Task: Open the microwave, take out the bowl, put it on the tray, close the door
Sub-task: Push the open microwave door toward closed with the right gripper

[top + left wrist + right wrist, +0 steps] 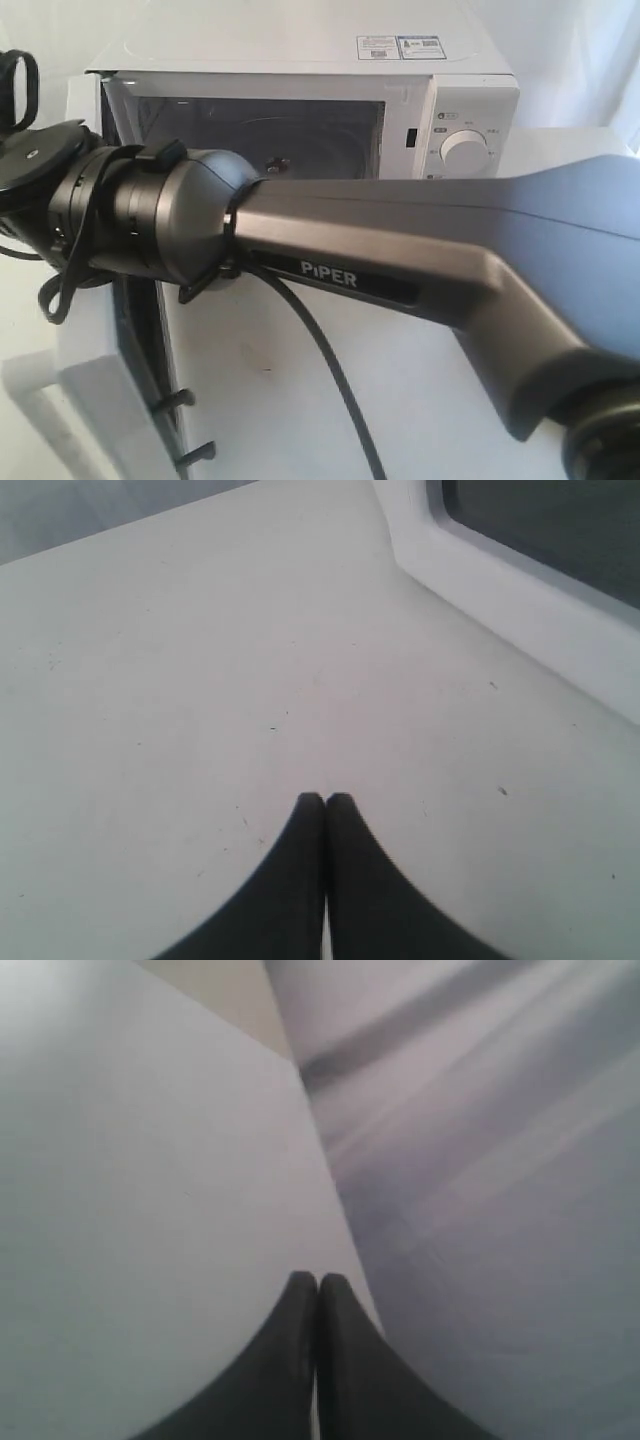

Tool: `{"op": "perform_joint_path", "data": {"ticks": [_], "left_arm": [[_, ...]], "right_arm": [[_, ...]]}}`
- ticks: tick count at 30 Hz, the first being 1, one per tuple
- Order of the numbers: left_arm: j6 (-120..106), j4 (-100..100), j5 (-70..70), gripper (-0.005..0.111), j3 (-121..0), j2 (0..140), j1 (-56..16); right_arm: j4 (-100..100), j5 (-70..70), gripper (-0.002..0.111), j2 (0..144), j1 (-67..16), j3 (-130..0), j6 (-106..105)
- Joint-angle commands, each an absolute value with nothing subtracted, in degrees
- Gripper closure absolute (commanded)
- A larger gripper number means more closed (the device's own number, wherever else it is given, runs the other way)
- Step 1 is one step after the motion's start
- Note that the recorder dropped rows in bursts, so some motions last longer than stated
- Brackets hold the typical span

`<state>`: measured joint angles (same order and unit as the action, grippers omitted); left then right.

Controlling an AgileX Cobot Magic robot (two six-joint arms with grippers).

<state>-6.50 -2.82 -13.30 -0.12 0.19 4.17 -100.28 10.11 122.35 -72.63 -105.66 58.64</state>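
The white microwave point(460, 110) stands at the back with its cavity exposed and the glass turntable point(300, 140) dim inside. Its door point(110, 420) is swung out toward the lower left, dark inner side showing. A corner of the door's white frame and dark window point(520, 590) appears in the left wrist view. Bowl and tray are out of view in every frame. My left gripper point(325, 798) is shut and empty over the bare white table point(200, 680). My right gripper point(317, 1278) is shut and empty above a white surface edge.
A grey arm marked PIPER point(400, 260) crosses the exterior view from right to left, with a black cable point(330, 370) hanging below, and hides much of the table. Neither gripper's fingertips show there. Folded grey cloth point(500, 1160) lies beyond the right gripper.
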Motion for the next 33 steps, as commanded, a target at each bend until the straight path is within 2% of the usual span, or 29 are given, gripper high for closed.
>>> {"op": "perform_joint_path", "data": {"ticks": [1, 4, 5, 9, 10, 13, 16, 18, 27, 33], "left_arm": [[-6.2, -2.6, -13.3, 0.107, 0.0, 0.0, 3.9], [-6.2, -2.6, -13.3, 0.107, 0.0, 0.0, 3.9], [-6.2, -2.6, -13.3, 0.107, 0.0, 0.0, 3.9], [-6.2, -2.6, -13.3, 0.107, 0.0, 0.0, 3.9], [-6.2, -2.6, -13.3, 0.107, 0.0, 0.0, 3.9], [-6.2, -2.6, -13.3, 0.107, 0.0, 0.0, 3.9], [-6.2, -2.6, -13.3, 0.107, 0.0, 0.0, 3.9], [-6.2, -2.6, -13.3, 0.107, 0.0, 0.0, 3.9], [-6.2, -2.6, -13.3, 0.107, 0.0, 0.0, 3.9], [-6.2, -2.6, -13.3, 0.107, 0.0, 0.0, 3.9]], "right_arm": [[-99.9, 26.2, 0.108, 120.6, -73.1, -103.9, 51.4], [-93.6, 36.7, 0.108, 120.1, -73.3, -102.6, 41.0], [-85.0, 36.3, 0.108, 118.8, -74.0, -100.9, 36.8], [-75.5, 17.9, 0.108, 115.0, -78.4, -94.1, 28.7], [-75.2, 17.4, 0.108, 114.7, -79.1, -93.4, 28.7], [-74.9, 32.3, 0.108, 114.4, -80.9, -90.5, 26.9], [-75.0, 54.7, 0.108, 114.5, -77.2, -86.7, 26.5], [-76.9, 62.7, 0.108, 114.5, -73.6, -84.1, 30.5], [-84.7, 63.9, 0.108, 114.4, -61.6, -79.4, 39.7], [-85.9, 63.0, 0.108, 114.4, -58.2, -79.2, 41.3]]}}
